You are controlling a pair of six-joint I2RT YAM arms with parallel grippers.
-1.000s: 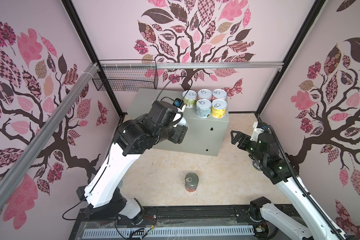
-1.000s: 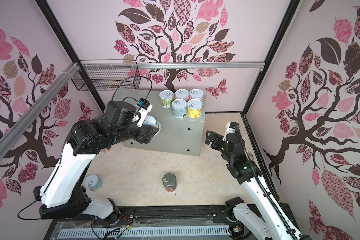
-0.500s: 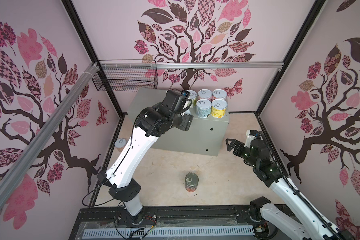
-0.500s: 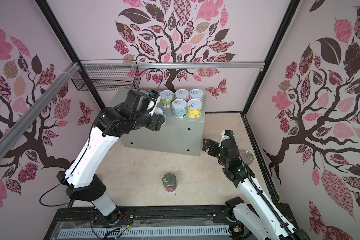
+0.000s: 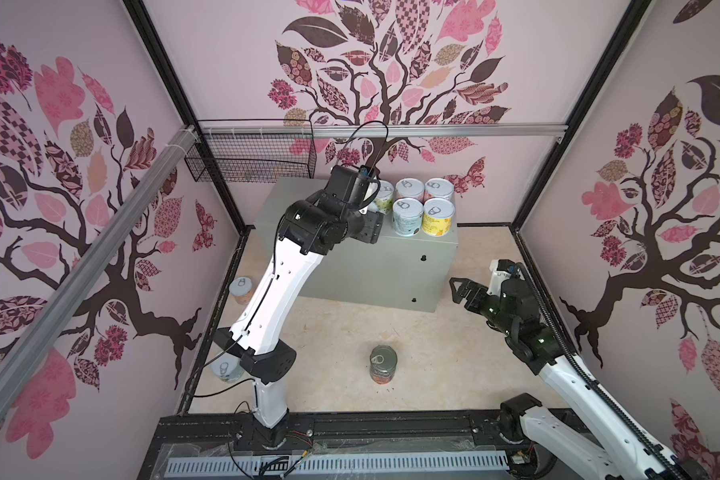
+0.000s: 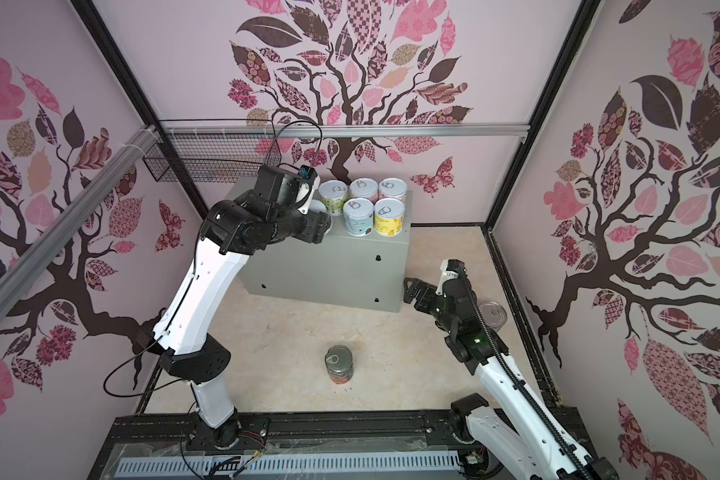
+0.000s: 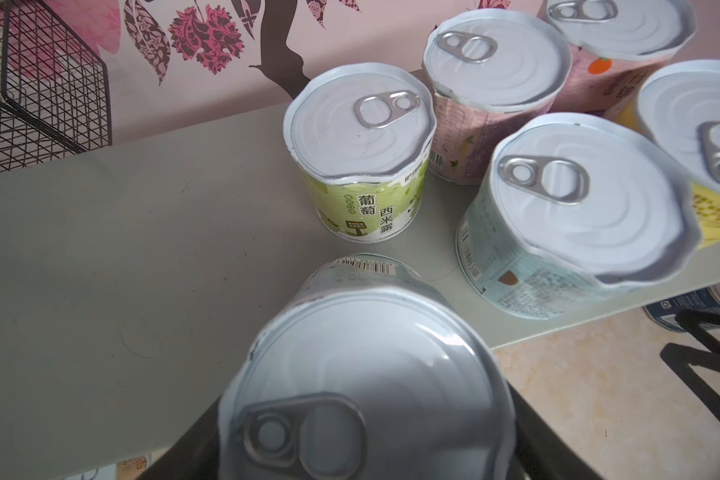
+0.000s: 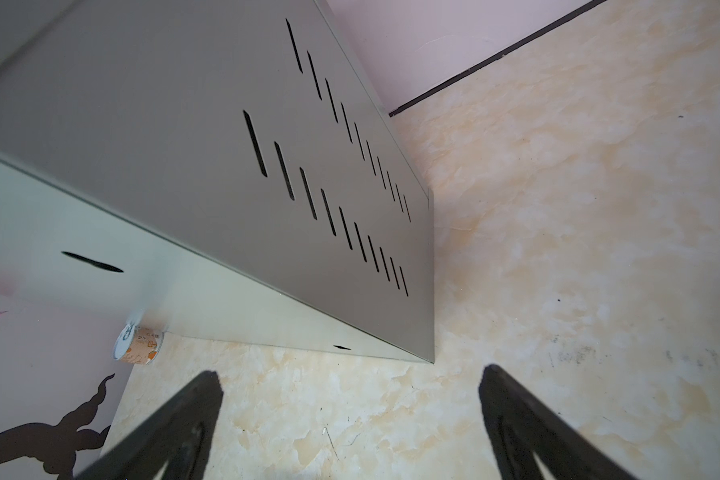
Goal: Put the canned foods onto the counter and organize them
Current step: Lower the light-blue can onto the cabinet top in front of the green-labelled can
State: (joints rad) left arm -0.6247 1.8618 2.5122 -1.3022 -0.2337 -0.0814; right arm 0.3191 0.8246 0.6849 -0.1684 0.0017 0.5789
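Note:
Both top views show the grey counter (image 5: 304, 212) (image 6: 350, 266) with five short cans at its right end: green (image 5: 385, 199), two pink (image 5: 409, 190), blue (image 5: 408, 212) and yellow (image 5: 437, 212). My left gripper (image 7: 362, 440) is shut on a pale blue can (image 7: 366, 374), held just above the counter top (image 7: 100, 249) beside the green can (image 7: 362, 166). My right gripper (image 5: 460, 291) (image 8: 350, 371) hangs open and empty over the floor by the counter's right front corner (image 8: 429, 353). A taller reddish can (image 5: 383, 365) stands mid-floor.
A black wire basket (image 5: 250, 162) hangs on the back wall, left of the counter. Short cans stand on the floor at the left wall (image 5: 240, 287) and under my left arm (image 5: 225, 370). A dark blue can (image 6: 492, 316) sits behind my right arm.
My left arm has stretched back, carrying its can over the counter toward the green can. My right arm has dropped lower and nearer the front, still open.

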